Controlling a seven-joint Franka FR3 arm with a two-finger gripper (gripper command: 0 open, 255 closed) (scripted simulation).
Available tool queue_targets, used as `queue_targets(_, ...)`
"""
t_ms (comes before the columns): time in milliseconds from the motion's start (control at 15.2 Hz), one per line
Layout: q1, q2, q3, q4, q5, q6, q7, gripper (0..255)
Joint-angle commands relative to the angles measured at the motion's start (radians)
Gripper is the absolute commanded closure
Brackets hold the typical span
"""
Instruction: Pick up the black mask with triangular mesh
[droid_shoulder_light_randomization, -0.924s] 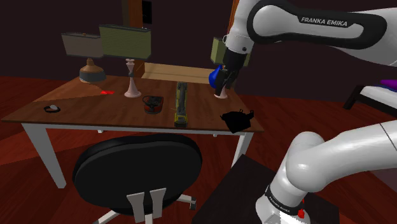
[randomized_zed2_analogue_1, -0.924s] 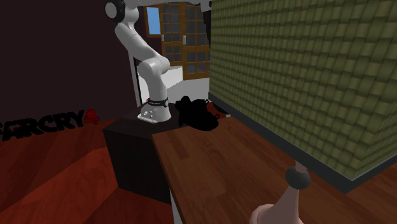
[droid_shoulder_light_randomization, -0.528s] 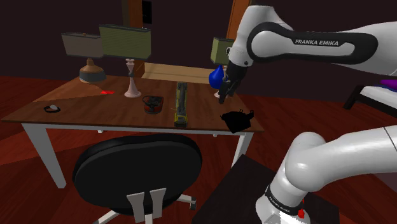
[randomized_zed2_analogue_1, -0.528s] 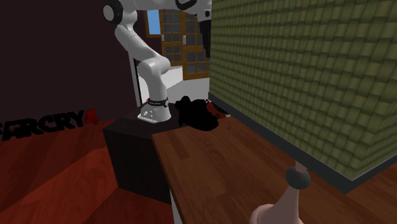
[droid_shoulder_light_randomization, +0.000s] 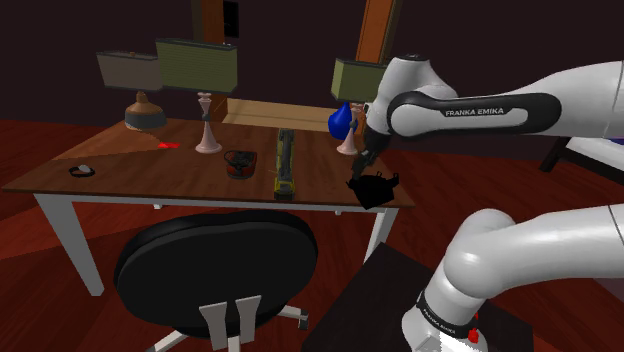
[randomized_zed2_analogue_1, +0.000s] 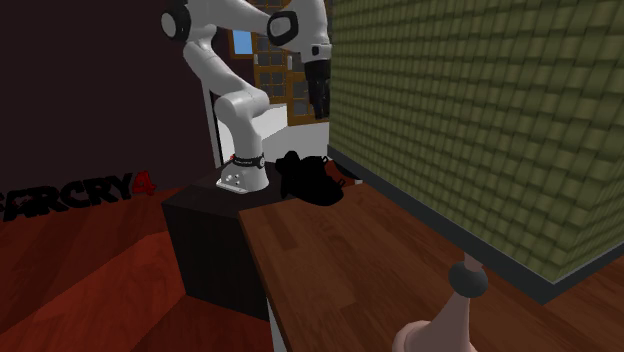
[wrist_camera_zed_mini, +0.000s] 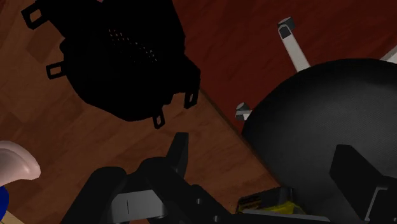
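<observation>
A Franka arm's gripper (droid_shoulder_light_randomization: 361, 166) hangs just above the corner of the table (droid_shoulder_light_randomization: 150, 165) nearest the robot's stand. Its fingers are spread apart and clasp nothing, apparently readied to take the black mask (droid_shoulder_light_randomization: 372, 188). The mask lies on that same table corner, close to the edge and well apart from the other things on the table, which leaves room for a descent from above. From the wrist, the mask (wrist_camera_zed_mini: 121, 57) sits off to one side of the fingers (wrist_camera_zed_mini: 179, 151) rather than between them. The fingers hang over the tabletop beside the mask, with a chair (wrist_camera_zed_mini: 318, 108) drawn up to the table off to the side. The hand probably has to move over the mask before lowering; a glancing touch could push the mask off the table.
</observation>
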Motion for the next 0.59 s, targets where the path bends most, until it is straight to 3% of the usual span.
queue_targets(0,-0.026,0.014,-0.019,-0.04,-0.038,0.071,-0.01,0)
queue_targets(528,-0.162,0.134,-0.117,-0.155,-0.209,0.377,-0.051,0)
